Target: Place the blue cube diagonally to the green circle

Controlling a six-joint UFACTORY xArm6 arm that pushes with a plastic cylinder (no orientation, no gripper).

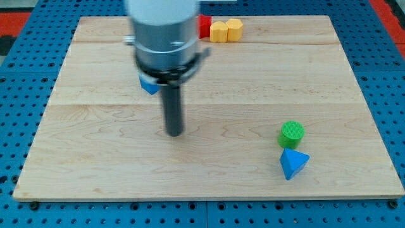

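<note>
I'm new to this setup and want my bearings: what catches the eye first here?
The big grey arm housing at the view's top, with my tip moving mid-board. A blue cube peeks out behind the rod, and at lower right a green cylinder sits just above a blue triangular block.

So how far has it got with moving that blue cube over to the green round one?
Nothing looks done yet. The blue cube sits far toward the view's upper left, mostly hidden behind the arm, while the green circle stands at the lower right beside a blue triangle. In hand: my tip is moving just below the cube, apart from it. Left: pushing the cube across the board to a spot diagonal to the circle.
</note>
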